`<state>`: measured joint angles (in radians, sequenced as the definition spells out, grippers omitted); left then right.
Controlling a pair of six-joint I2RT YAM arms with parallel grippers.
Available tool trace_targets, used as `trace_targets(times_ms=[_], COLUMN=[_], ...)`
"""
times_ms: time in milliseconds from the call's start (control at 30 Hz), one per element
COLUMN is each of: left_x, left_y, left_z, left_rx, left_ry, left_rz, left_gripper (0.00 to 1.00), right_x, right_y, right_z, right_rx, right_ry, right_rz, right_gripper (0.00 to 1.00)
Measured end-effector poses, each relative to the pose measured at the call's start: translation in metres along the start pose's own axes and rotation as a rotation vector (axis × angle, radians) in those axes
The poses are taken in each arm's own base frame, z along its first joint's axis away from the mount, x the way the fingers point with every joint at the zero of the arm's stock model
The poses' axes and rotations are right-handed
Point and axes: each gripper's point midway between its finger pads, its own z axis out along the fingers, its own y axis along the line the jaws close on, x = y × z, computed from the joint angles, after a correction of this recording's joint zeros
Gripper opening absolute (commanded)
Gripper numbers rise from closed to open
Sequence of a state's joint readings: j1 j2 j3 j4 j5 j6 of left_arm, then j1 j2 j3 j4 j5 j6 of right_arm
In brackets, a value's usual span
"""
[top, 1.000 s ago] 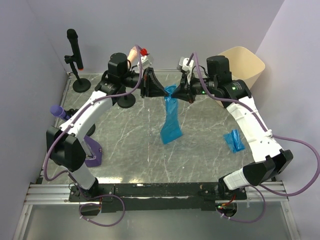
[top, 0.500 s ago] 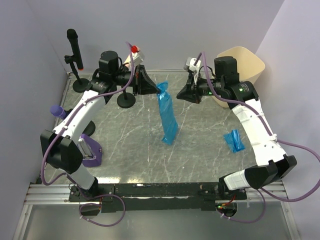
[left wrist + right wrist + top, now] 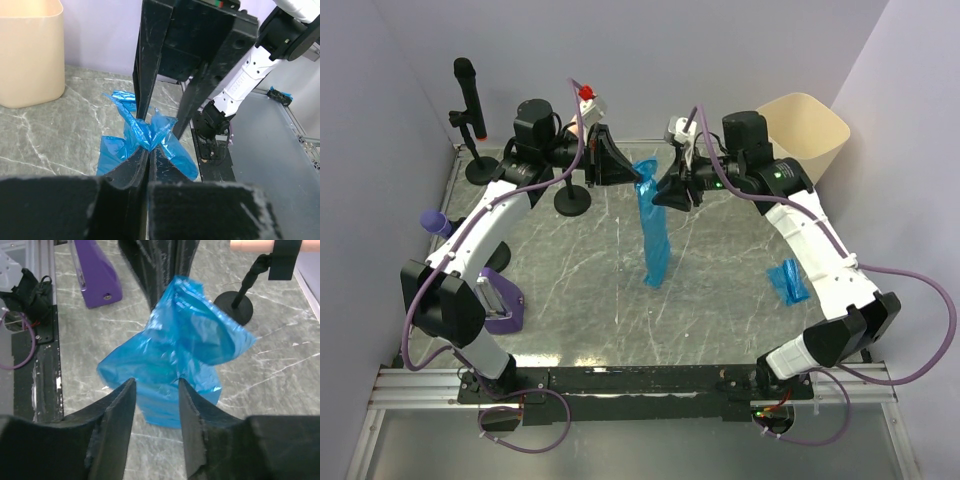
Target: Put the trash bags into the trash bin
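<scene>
My left gripper (image 3: 636,172) is shut on the top corner of a long blue trash bag (image 3: 654,225), which hangs down with its lower end near the table; the pinch shows in the left wrist view (image 3: 145,145). My right gripper (image 3: 657,193) is open, just right of the bag's upper part, its jaws apart on either side of the blue plastic (image 3: 172,355). A second blue trash bag (image 3: 788,281) lies folded on the table at the right. The cream-beige trash bin (image 3: 807,135) stands at the far right corner; it also shows in the left wrist view (image 3: 30,50).
A black microphone on a round stand (image 3: 468,110) is at the far left. Another black round stand base (image 3: 572,200) sits under the left arm. A purple stand (image 3: 500,300) and a purple-tipped object (image 3: 438,222) sit at the left edge.
The right gripper let go of the bag and drew back, then came back toward it, open. The left gripper pulled the bag's top left, so it now hangs straight.
</scene>
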<state>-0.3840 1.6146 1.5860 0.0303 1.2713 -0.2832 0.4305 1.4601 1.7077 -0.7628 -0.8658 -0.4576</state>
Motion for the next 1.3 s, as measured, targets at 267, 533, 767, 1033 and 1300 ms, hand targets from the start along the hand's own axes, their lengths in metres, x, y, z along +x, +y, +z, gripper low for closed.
trace_targets(times_ms=[267, 533, 767, 1033, 1300], left_x=[-0.001, -0.001, 0.005, 0.013, 0.010], left_y=[-0.001, -0.001, -0.003, -0.007, -0.016], left_z=[0.001, 0.001, 0.001, -0.009, -0.009], left_rx=[0.004, 0.006, 0.019, 0.056, 0.115], left_ry=[-0.002, -0.003, 0.009, 0.019, 0.002], left_rz=[0.006, 0.000, -0.016, -0.026, -0.006], left_gripper=[0.07, 0.08, 0.49, 0.49, 0.44], right_x=[-0.011, -0.017, -0.014, -0.016, -0.022], right_y=[-0.007, -0.007, -0.008, 0.006, 0.015], right_z=[0.003, 0.009, 0.014, 0.003, -0.006], right_rx=[0.031, 0.043, 0.040, -0.053, -0.109], right_ry=[-0.014, -0.018, -0.005, -0.039, -0.086], right_rz=[-0.022, -0.051, -0.064, -0.084, -0.052], right_gripper=[0.26, 0.18, 0.00, 0.00, 0.00])
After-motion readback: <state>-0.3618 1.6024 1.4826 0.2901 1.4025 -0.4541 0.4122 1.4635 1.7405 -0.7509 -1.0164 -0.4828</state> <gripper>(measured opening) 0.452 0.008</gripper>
